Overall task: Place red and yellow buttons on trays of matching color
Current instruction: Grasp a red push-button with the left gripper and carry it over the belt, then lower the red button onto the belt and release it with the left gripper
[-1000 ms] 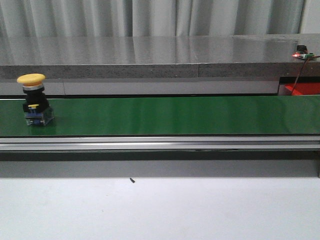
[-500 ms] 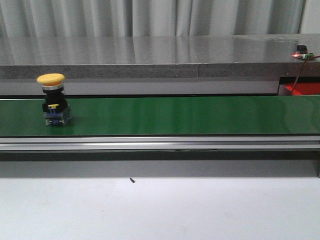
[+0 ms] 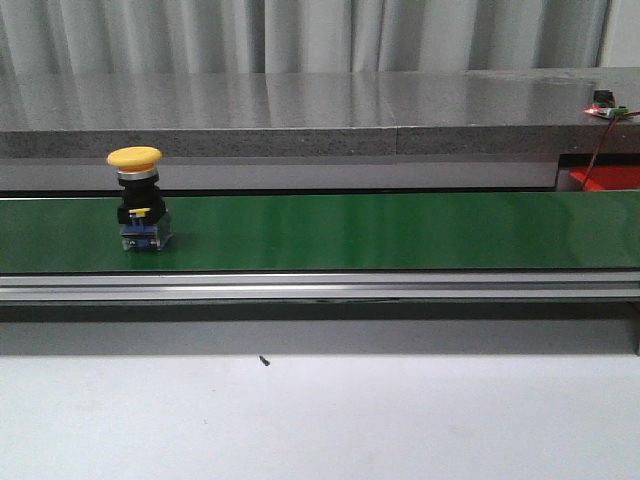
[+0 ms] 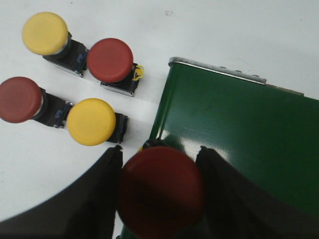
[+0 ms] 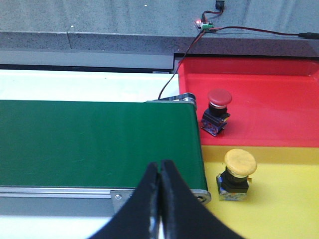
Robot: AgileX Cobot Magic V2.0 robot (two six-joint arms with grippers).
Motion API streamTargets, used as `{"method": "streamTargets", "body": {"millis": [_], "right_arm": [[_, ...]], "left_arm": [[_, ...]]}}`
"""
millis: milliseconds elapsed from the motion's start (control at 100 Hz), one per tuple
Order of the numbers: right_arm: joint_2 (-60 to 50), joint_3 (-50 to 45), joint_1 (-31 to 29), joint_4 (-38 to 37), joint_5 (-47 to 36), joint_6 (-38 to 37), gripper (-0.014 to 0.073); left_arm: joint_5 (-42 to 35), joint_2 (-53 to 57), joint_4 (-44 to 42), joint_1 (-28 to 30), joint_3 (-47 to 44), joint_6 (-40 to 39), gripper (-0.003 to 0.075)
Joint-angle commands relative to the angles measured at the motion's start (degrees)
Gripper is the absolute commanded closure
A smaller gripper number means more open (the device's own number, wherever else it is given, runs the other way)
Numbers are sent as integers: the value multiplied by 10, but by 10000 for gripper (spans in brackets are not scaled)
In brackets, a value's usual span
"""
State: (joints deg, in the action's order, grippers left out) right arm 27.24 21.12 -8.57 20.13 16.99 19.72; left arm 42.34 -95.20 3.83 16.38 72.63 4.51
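A yellow button (image 3: 140,199) stands upright on the green belt (image 3: 380,232) at the left. My left gripper (image 4: 159,152) is shut on a red button (image 4: 160,191), held over the belt's end (image 4: 234,124). Beside it on the white table lie two yellow buttons (image 4: 91,121) (image 4: 45,33) and two red ones (image 4: 110,60) (image 4: 19,99). My right gripper (image 5: 160,167) is shut and empty above the belt's near edge. A red button (image 5: 218,110) stands on the red tray (image 5: 269,94); a yellow button (image 5: 236,173) stands on the yellow tray (image 5: 279,199).
A grey stone ledge (image 3: 300,115) runs behind the belt. A small circuit board with wires (image 5: 207,25) lies on it above the red tray. White table (image 3: 320,420) lies in front of the belt's metal rail (image 3: 320,288).
The yellow button has ridden the belt to the right, about 70 pixels in the front view. Nothing else in that view has moved.
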Motion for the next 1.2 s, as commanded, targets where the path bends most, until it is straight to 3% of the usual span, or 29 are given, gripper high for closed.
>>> {"method": "streamTargets", "body": {"millis": [0,150,240,410,480,820,920,1140,1190], "right_arm": [[0,16,2,4,-39,6,662],[0,16,2,4,-39,6,662],[0,16,2,4,-39,6,662],[0,16,2,4,-39,6,662],[0,16,2,4,-39,6,662],[0,16,2,4,-39,6,662],[0,16,2,4,-39,6,662],[0,16,2,4,-39,6,662],[0,16,2,4,-39,6,662]], "left_arm": [[-29,17,7,-9,17,0,569],[-28,1,10,-19,17,0,567],[-24,-6,10,-20,17,6,517],[-24,-2,47,-21,17,30,240],[-26,3,75,-21,17,52,159],[3,67,129,-26,17,96,156],[17,89,132,-46,12,99,244],[19,142,125,-103,-20,99,743],[19,156,125,-111,-30,99,740]]}}
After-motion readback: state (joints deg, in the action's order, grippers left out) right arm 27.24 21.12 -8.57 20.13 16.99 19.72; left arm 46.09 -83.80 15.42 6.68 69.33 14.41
